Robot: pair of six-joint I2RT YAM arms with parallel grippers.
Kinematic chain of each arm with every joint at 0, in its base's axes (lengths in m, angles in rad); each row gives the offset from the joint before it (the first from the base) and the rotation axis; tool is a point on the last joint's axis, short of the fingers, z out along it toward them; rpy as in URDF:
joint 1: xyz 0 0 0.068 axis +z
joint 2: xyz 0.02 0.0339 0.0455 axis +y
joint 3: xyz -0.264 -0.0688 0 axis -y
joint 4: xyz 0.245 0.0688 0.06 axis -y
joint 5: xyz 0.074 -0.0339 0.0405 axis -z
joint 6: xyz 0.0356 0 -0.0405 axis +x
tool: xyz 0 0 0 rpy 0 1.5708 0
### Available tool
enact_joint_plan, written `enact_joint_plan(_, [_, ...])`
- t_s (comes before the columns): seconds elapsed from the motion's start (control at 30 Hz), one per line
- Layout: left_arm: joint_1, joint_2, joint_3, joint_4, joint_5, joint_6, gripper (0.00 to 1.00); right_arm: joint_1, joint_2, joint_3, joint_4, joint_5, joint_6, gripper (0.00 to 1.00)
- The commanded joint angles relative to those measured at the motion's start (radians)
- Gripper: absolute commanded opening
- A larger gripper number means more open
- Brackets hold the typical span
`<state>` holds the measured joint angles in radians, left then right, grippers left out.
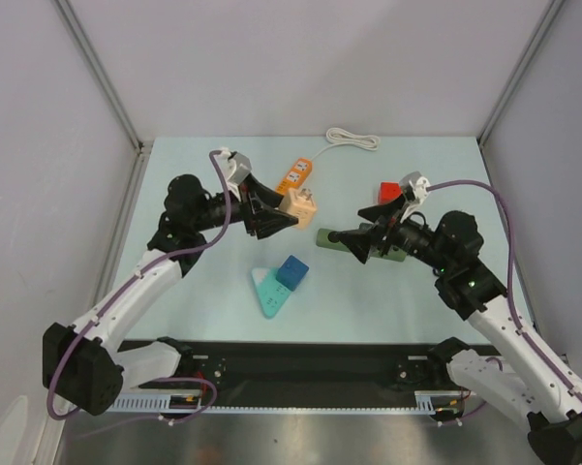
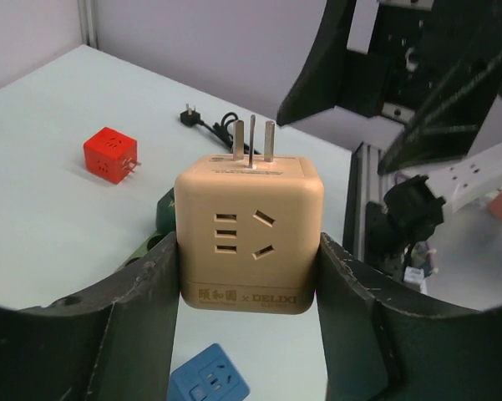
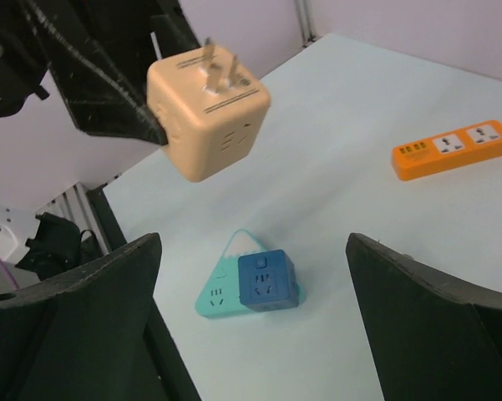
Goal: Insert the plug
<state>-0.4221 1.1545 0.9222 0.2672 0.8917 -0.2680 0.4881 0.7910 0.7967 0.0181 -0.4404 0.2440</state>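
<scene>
left claw [image 1: 279, 219] part-open, clamped on sides of beige cube plug [image 2: 249, 238], plug off the counter [image 1: 368, 295], prongs pointing up, right claw [image 1: 352, 243] spread wide, empty, facing plug, near, left wrist shows red cube [image 2: 109, 154], right wrist instead shows orange strip [image 3: 451, 149]

The top external view looks steeply down from above and behind the arm bases [image 1: 189, 366], far enough off to hold the whole table [image 1: 368, 291]. The left wrist view sits very close behind the beige cube plug [image 2: 249, 234], facing toward the red cube [image 2: 109, 154]; the right wrist view faces back the other way from farther off, over the orange power strip [image 3: 451, 149]. All three share the beige cube plug and the blue cube [image 1: 292, 272].
</scene>
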Motion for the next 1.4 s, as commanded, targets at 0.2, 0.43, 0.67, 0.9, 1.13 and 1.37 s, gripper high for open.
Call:
enact_joint_plan(0.2, [-0.020,0.088,0.281,-0.612,-0.744,-0.364,0.01,0.210,0.125,0.142,-0.150,0.366,-0.132,1.00])
enact_joint_plan(0.43, [0.069,0.152,0.234,-0.945,-1.017,-0.569,0.00,0.247,0.139,0.157,-0.210,0.414,-0.098,1.00])
enact_joint_plan(0.67, [0.071,0.179,0.143,-1.000,-1.218,-0.798,0.00,0.251,0.148,0.113,-0.167,0.420,-0.094,1.00])
enact_joint_plan(0.9, [0.098,0.292,0.119,-1.057,-1.191,-0.925,0.00,0.306,0.237,0.113,-0.198,0.505,-0.100,1.00])
enact_joint_plan(1.13, [0.135,0.379,0.148,-1.157,-1.094,-1.039,0.00,0.418,0.272,-0.023,0.054,0.517,-0.196,1.00])
enact_joint_plan(1.37, [0.140,0.240,0.221,-1.208,-1.059,-1.028,0.00,0.520,0.437,-0.082,0.403,0.464,-0.513,1.00])
